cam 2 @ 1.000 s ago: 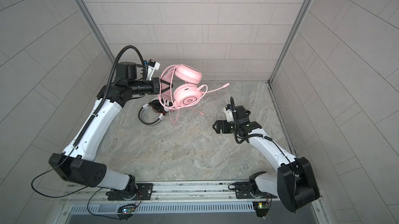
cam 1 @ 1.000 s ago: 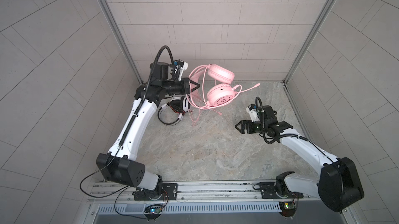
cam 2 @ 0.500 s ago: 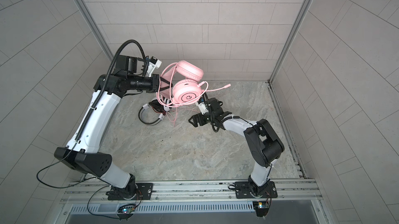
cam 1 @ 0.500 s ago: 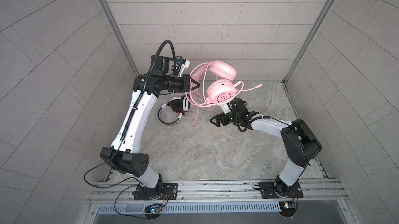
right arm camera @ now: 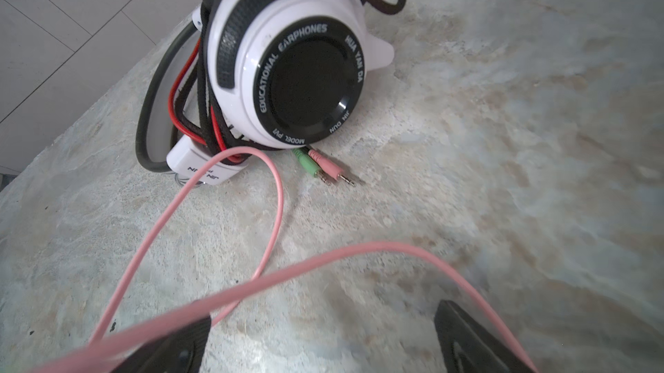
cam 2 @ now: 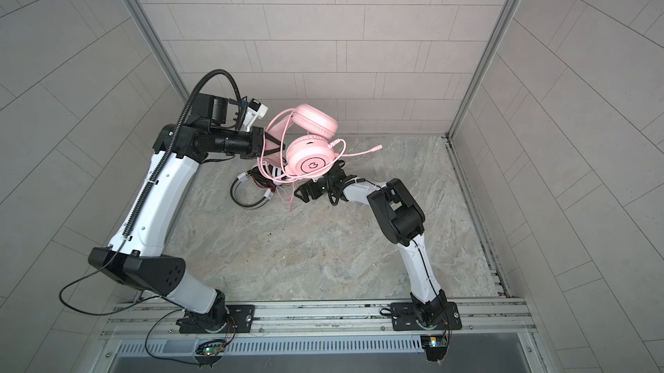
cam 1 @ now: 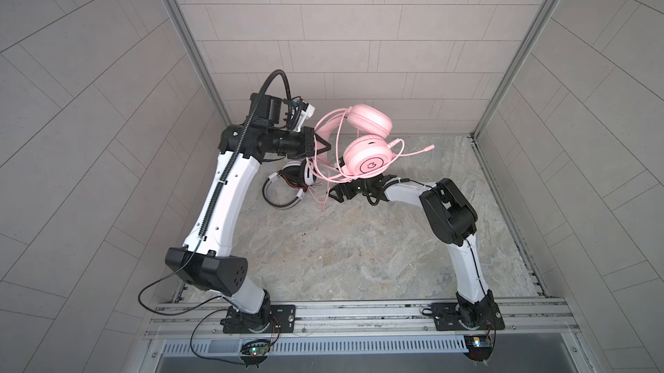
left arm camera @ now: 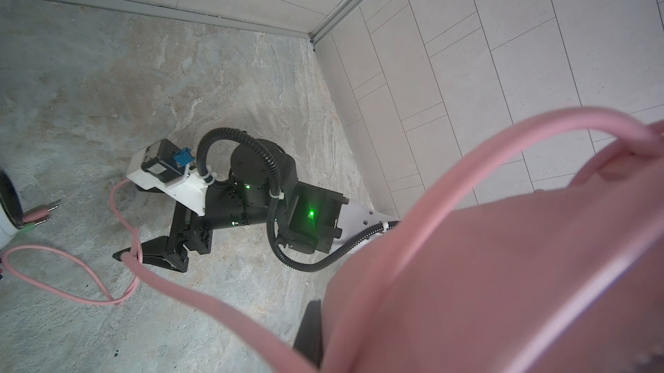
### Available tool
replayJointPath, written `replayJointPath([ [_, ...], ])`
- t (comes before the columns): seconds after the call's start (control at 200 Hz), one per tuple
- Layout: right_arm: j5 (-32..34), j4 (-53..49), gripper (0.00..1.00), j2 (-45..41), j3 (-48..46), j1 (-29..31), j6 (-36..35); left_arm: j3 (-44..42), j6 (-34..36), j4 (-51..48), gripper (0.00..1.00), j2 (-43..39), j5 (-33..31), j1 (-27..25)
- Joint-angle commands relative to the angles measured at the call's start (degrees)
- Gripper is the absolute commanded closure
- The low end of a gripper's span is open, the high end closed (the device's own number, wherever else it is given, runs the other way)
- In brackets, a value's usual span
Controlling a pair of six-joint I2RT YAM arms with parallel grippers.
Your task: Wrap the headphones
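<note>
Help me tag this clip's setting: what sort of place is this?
Likely a robot test cell, not a home: left arm and right arm bolted to a metal rail, grey panel walls enclosing a stone-look tabletop.

The pink headset [cam 2: 310,163] is held aloft by its headband in the closed left gripper [cam 2: 276,143]. Beneath it, the right gripper [cam 2: 303,195] is spread wide at the dangling cord [cam 2: 288,200]. The white headset [cam 2: 273,173] is laid just beside.

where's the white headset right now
In both top views the white headset lies on the floor left of centre, below the raised pink headset and just left of the right end effector.
</note>
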Motion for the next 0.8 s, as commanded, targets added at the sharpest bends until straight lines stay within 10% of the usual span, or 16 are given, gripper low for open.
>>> replayJointPath([
  [0.0, -1.9, -1.4, 0.01, 2.2, 4.9, 0.7, -1.2, 0.2, -0.8, 1.0, 1.00, -2.4, 3.4, 0.4],
  [0.265, -2.6, 1.4, 0.14, 10.2, 13.7, 0.7, 5.5, -0.1, -1.6, 1.8, 1.00, -2.3, 3.7, 0.4],
  [0.515, -2.6, 1.7, 0.93, 10.0, 15.1, 0.4, 7.9, -0.3, -1.4, 1.8, 1.00, -2.6, 3.8, 0.9],
  [0.796, 6.0, 14.2, 1.00, -11.8, -15.8, -9.3, 15.6, 4.0, 8.9, -10.2, 1.00, -0.6, -6.0, 3.5],
])
